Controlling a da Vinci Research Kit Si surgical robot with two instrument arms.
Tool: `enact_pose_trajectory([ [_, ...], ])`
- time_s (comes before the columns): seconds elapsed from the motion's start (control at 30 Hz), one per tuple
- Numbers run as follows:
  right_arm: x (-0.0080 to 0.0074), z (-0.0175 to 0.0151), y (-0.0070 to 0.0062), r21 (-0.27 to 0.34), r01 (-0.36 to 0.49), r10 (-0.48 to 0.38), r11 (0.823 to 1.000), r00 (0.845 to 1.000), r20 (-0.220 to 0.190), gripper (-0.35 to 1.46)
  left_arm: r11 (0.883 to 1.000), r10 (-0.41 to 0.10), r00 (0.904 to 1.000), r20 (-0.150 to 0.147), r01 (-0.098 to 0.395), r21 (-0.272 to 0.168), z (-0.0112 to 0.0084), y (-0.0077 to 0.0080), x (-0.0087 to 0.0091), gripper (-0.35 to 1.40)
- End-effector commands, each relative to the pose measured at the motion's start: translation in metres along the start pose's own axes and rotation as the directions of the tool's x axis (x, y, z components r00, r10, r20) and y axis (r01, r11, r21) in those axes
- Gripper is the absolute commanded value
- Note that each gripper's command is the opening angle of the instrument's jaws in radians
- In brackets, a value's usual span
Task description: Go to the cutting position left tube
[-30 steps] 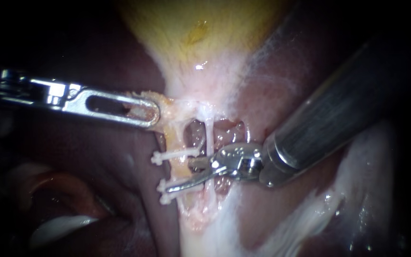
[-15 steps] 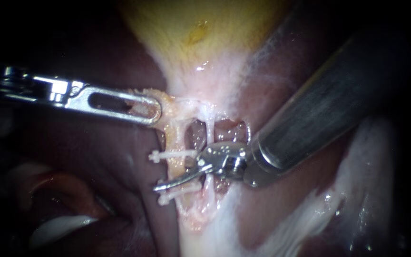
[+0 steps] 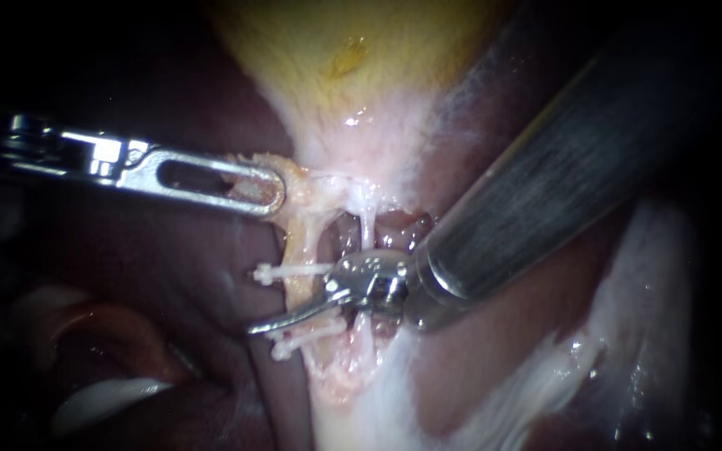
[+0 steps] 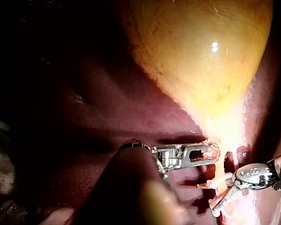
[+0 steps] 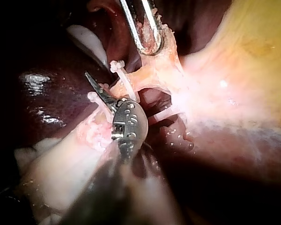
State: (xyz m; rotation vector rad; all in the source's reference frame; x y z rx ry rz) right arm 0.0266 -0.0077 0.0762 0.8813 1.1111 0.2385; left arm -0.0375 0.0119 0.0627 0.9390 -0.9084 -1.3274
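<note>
- Left instrument [image 3: 254, 190]: jaws clamped on tissue [image 3: 294, 179] above the left tube [image 3: 297, 291].
- Right instrument [image 3: 284, 319]: lies across that tube between clips [image 3: 291, 272]; open or closed, indeterminate.
- Hazard: sideways drift could nick a clip.

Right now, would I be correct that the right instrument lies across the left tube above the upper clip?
Not quite: the right instrument lies across the left tube below the upper clip, between it and the lower clip, as the endoscope view shows.

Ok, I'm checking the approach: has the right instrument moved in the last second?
Yes: the right instrument has slid leftward across the left tube, its tip now beyond the end of the lower clip.
</note>
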Motion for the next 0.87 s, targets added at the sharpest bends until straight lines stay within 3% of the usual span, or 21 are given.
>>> enact_pose_trajectory([
  [0.03,0.0000,0.0000,0.0000,0.006,-0.003,0.003,1.000,1.000,-0.007,1.26,1.000,0.000,1.0000,-0.001,0.000,0.002,0.0000,0.0001,0.0000,-0.35],
  [0.3,0.0006,0.0009,0.0001,0.034,-0.013,0.014,0.999,1.000,-0.028,1.26,1.000,0.000,1.0000,0.000,0.000,0.002,0.0001,0.0000,0.0000,-0.35],
  [0.87,0.0006,0.0009,0.0001,0.034,-0.013,0.014,0.999,0.999,-0.029,1.26,1.000,0.000,1.0000,0.000,0.000,0.001,0.0001,0.0001,0.0000,-0.35],
])
